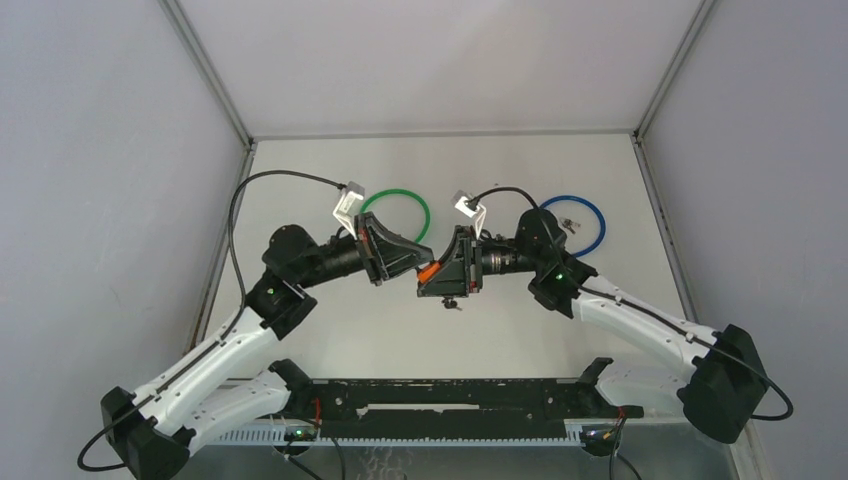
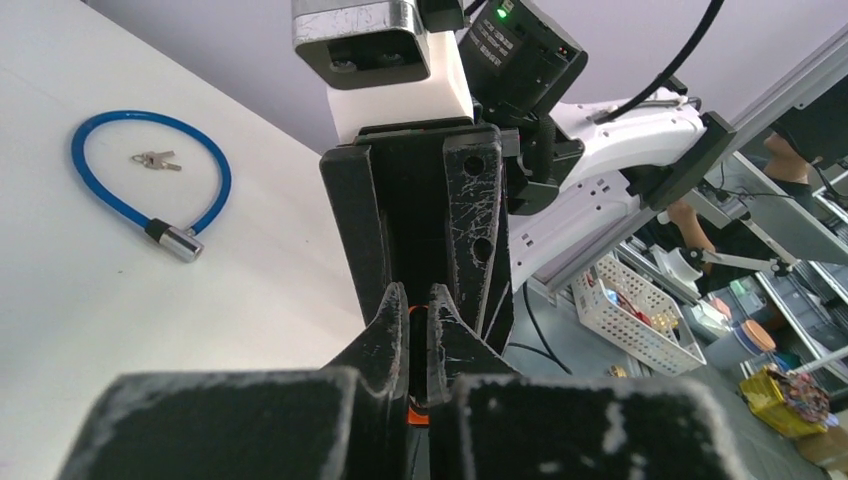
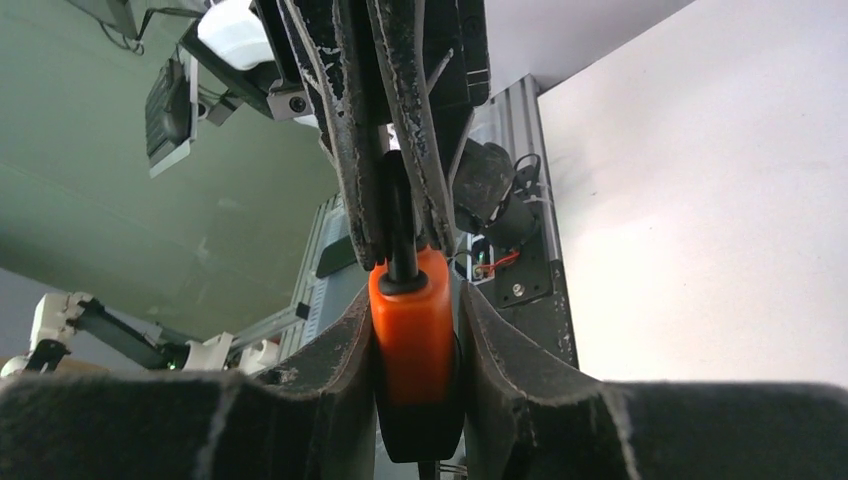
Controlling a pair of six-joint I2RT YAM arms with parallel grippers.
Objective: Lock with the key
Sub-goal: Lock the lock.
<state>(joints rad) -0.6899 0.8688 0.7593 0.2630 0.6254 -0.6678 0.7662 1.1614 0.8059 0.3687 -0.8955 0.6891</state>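
Above the middle of the tabletop [image 1: 400, 340], the orange lock [image 1: 428, 272] was held in the air between the two arms, which met there tip to tip. The right gripper [image 1: 440, 272] was clamped on the orange body; in the right wrist view the body [image 3: 412, 350] was seen pressed from both sides by the jaws. The black shackle [image 3: 400, 230] rose out of this body and was gripped by the jaws of the left gripper [image 1: 415, 262], which were almost together around it. In the left wrist view only a thin orange strip was seen in the narrow gap of the left gripper [image 2: 415, 300], and most of the lock was hidden by the two sets of jaws.

Under the right gripper a small metallic piece [image 1: 452, 303] was seen hanging, too small to be identified.

Behind the left gripper a green cable loop [image 1: 398, 191] was lying on the tabletop, partly covered by the arm. To the right a blue cable lock [image 1: 572, 198] was lying flat, well apart from the orange lock, partly hidden behind the right arm. A pair of keys [image 2: 155, 158] was lying inside its ring, not touching it.
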